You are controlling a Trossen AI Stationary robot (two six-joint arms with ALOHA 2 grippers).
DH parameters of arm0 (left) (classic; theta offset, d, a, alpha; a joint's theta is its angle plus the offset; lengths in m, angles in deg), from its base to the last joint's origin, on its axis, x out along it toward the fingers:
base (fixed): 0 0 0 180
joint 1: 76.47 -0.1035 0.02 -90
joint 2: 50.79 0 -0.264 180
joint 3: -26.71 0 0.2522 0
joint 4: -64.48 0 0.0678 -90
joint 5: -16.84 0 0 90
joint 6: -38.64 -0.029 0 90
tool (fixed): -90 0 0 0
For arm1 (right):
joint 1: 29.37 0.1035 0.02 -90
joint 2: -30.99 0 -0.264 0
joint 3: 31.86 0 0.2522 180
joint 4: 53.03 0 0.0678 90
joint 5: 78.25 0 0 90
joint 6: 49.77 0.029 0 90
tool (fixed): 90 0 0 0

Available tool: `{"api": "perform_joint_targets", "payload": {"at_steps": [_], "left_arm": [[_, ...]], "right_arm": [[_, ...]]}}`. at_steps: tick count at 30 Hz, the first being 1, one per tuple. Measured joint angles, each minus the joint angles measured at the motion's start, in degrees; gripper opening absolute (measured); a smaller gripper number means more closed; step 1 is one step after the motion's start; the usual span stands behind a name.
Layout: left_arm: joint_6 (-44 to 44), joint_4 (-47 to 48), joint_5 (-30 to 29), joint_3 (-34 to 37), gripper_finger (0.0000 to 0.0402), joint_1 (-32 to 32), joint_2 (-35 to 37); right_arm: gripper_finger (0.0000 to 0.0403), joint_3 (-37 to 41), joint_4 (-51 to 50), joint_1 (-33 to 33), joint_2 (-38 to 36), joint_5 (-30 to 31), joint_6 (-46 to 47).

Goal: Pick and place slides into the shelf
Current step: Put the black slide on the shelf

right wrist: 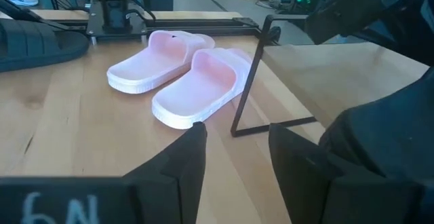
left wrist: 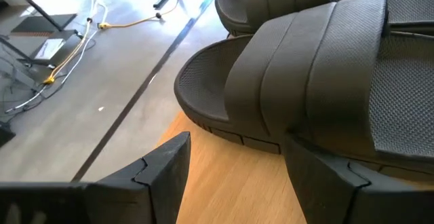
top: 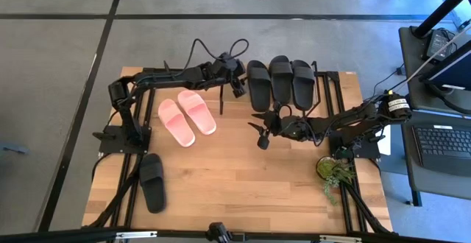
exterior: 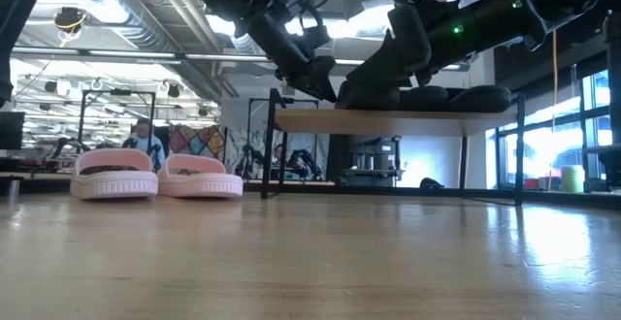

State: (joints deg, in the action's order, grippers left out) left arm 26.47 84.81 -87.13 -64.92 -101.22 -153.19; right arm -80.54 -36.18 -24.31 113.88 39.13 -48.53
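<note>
Black slides (left wrist: 305, 81) on shelf (left wrist: 224, 183) (fingers (left wrist: 166, 170) apart)

Shelf top board (top: 305, 110): largely covered by three black slides (top: 280, 81).
Shelf frame (right wrist: 247, 81): far end cut off.
Nearest slide (left wrist: 298, 75): heel cut off at 3 o'clock.

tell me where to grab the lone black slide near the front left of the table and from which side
Grip the lone black slide across its wide strap, coming straight down from above. It lies flat, sole down, with bare table around it, so the raised strap is probably the easiest part for two fingers to close on. The left gripper, open by the shelf, is on its side of the table.
</note>
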Motion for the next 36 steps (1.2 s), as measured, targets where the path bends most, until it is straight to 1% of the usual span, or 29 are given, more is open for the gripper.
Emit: {"api": "perform_joint_targets", "payload": {"at_steps": [15, 21, 26, 28, 36], "left_arm": [[-0.02, 0.02, -0.28, 0.0, 0.0228, -1.53, -0.01], [-0.42, 1.52, -2.2, 0.0, 0.0228, -0.65, 0.64], [-1.8, 2.28, -2.97, -0.12, 0.0228, 0.82, 2.36], [-1.93, 3.88, -3.32, -0.05, 0.0228, 1.26, 2.97], [-1.97, 4.59, -3.54, -0.07, 0.0228, 2.01, 3.14]], "right_arm": [[0.0162, 0.0, -0.11, 1.2, 0.0, 0.16, -0.27], [0.0162, 0.0, -0.11, 1.16, 0.0, 0.31, -0.38], [0.0162, 0.0, -0.32, 1.02, -0.02, 5.94, -1.26], [0.0162, 0.0, -0.33, 1.02, -0.02, 6.09, -1.99], [0.0161, 0.0, -0.15, -0.38, -0.02, 6.01, -1.81]]}}
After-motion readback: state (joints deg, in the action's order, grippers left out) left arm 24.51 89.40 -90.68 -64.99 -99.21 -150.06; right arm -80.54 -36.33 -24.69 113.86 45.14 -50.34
